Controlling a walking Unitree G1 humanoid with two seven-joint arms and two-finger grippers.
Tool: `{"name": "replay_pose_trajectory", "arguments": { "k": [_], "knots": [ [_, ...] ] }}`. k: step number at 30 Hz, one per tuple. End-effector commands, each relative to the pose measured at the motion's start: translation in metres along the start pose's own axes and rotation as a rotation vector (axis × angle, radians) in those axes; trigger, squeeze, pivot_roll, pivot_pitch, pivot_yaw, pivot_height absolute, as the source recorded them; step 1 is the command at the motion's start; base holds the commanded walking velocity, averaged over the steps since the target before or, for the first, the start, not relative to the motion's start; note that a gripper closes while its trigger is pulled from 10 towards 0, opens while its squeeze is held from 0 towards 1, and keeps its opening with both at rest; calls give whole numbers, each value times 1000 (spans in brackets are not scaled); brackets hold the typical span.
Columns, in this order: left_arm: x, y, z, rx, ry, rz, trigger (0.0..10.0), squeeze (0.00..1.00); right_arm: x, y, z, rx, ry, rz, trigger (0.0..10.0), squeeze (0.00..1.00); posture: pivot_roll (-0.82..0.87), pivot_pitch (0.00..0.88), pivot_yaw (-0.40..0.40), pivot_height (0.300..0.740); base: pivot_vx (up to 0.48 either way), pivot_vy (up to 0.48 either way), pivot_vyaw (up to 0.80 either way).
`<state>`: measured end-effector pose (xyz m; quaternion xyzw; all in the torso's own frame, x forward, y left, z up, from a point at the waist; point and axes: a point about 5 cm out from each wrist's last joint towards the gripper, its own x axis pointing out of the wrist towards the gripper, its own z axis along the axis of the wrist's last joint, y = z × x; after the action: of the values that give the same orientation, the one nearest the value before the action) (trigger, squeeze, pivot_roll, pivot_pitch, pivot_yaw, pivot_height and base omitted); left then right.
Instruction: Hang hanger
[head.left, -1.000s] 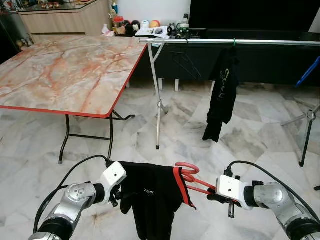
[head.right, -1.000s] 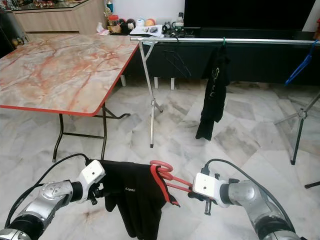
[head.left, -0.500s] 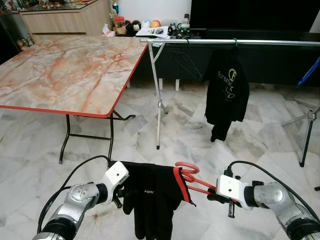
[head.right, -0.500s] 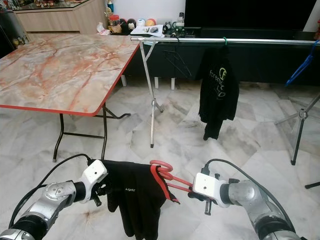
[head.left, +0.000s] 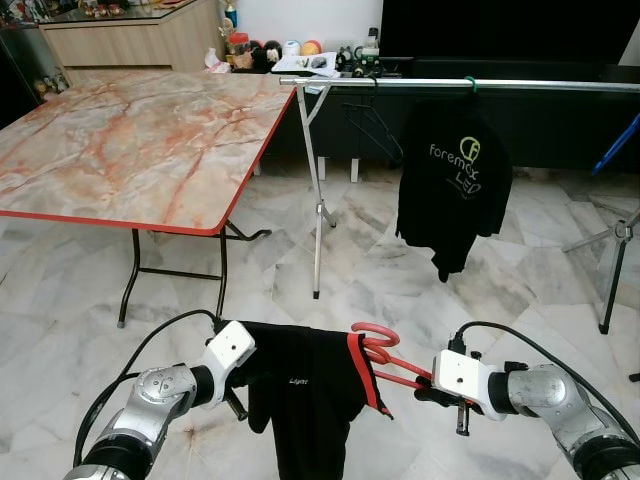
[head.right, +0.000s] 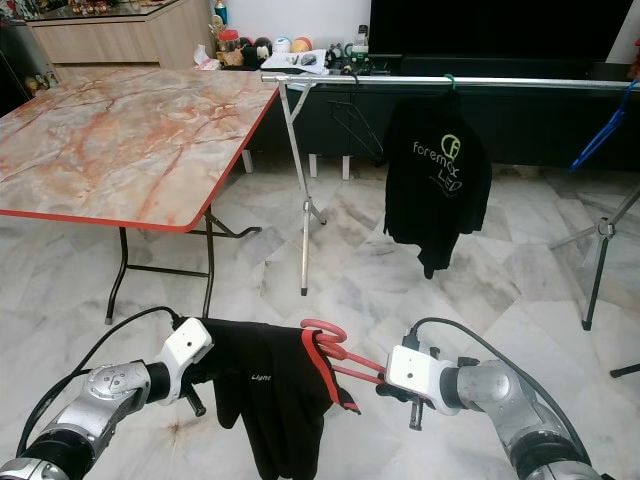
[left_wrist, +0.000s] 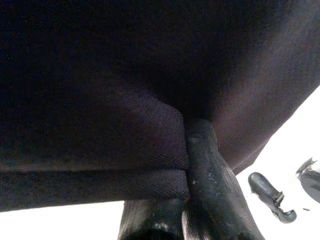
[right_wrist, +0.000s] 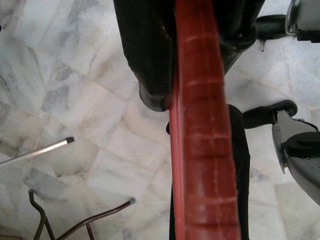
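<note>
Red hanger (head.left: 385, 362): low in the frame's centre, held between the two hands, hook curling up at the middle, with a black garment (head.left: 305, 395) draped over it and hanging down.
Right hand (head.left: 428, 392): lower right of the frame, fingers closed on the hanger's red arm; the right wrist view looks straight along that red bar.
Left hand (head.left: 240, 385): lower left, tucked against the garment's far shoulder; its wrist view shows dark cloth lying over one finger, but how wide it stands cannot be told.
Rail (head.left: 520, 86): silver clothes rail across the upper right, already carrying a black printed shirt (head.left: 455, 185) and an empty wire hanger (head.left: 370, 125).
Table (head.left: 130, 140): marble-patterned, red-edged, upper left.
Handling: the hanger looks light and stiff, the cloth soft and liable to slide off one arm if tilted; probably best gripped on the bar near the neck, leaving the hook free for the rail.
</note>
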<state>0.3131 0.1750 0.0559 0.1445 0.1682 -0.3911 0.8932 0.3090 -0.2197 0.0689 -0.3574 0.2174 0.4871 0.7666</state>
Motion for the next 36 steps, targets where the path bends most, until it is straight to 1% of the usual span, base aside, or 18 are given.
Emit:
{"name": "replay_pose_trajectory", "arguments": {
  "k": [1, 10, 15, 17, 18, 19, 20, 21, 22, 23, 25, 26, 29, 31, 33, 34, 35, 36],
  "knots": [
    [-1, 1, -1, -7, -1, 2, 0, 0, -1, -8, 11, -10, -55, -39, 0, 0, 69, 75, 64, 740, 0, 0, 0],
    [0, -3, 0, -10, -11, -32, 0, 0, 1, -5, 10, -8, -50, -30, 0, 0, 71, 77, 66, 740, 0, 0, 0],
    [-1, 0, 0, -10, -8, -9, 0, 0, 2, -4, 8, -6, -40, -20, 0, 0, 71, 77, 65, 740, 0, 0, 0],
    [-7, 12, 1, -5, -3, 62, 0, 0, 2, 1, 0, -29, 25, 3, 0, 0, 71, 77, 65, 740, 0, 0, 0],
    [-7, 12, 1, -5, -3, 62, 0, 0, 2, 1, 0, -29, 25, 3, 0, 0, 71, 77, 65, 740, 0, 0, 0],
    [-15, 24, 4, -19, -25, 125, 0, 0, 2, 7, -9, -31, 74, 21, 0, 0, 73, 80, 64, 740, 0, 0, 0],
    [-15, 24, 4, -19, -25, 125, 0, 0, 2, 7, -9, -31, 74, 21, 0, 0, 73, 80, 64, 740, 0, 0, 0],
    [-20, 30, 5, -21, -37, 155, 0, 0, 2, 11, -15, -28, 104, 30, 0, 0, 74, 79, 63, 740, 0, 0, 0],
    [-27, 35, 6, -14, -40, 161, 0, 0, 2, 20, -26, -13, 159, 46, 0, 0, 75, 79, 62, 740, 0, 0, 0],
    [-29, 35, 6, -6, -38, 152, 0, 0, 2, 24, -31, -6, 178, 52, 0, 0, 77, 79, 62, 740, 0, 0, 0],
    [-34, 37, 6, 6, -32, 128, 0, 0, 5, 38, -43, 41, 218, 62, 0, 0, 82, 79, 61, 740, 0, 0, 0],
    [-35, 37, 6, 11, -29, 123, 0, 0, 5, 42, -46, 58, 222, 65, 0, 0, 82, 79, 61, 740, 0, 0, 0],
    [-39, 39, 6, 26, -17, 103, 0, 0, 7, 51, -54, 105, 244, 52, 0, 0, 82, 79, 61, 740, 0, 0, 0],
    [-41, 39, 6, 47, -1, 86, 0, 0, 7, 54, -58, 114, 269, 44, 0, 0, 86, 81, 62, 740, 0, 0, 0],
    [-46, 40, 4, 72, 19, 76, 0, 0, 6, 56, -64, 131, 304, 7, 0, 0, 86, 83, 63, 740, 0, 0, 0],
    [-49, 42, 4, 84, 27, 80, 0, 0, 6, 57, -66, 154, 309, -13, 0, 0, 86, 82, 64, 740, 0, 0, 0],
    [-49, 42, 4, 84, 27, 80, 0, 0, 6, 57, -66, 154, 309, -13, 0, 0, 86, 82, 64, 740, 0, 0, 0],
    [-56, 51, 6, 102, 33, 134, 0, 0, 8, 60, -68, 211, 304, -46, 0, 0, 87, 82, 64, 740, 0, 0, 0]
  ]
}}
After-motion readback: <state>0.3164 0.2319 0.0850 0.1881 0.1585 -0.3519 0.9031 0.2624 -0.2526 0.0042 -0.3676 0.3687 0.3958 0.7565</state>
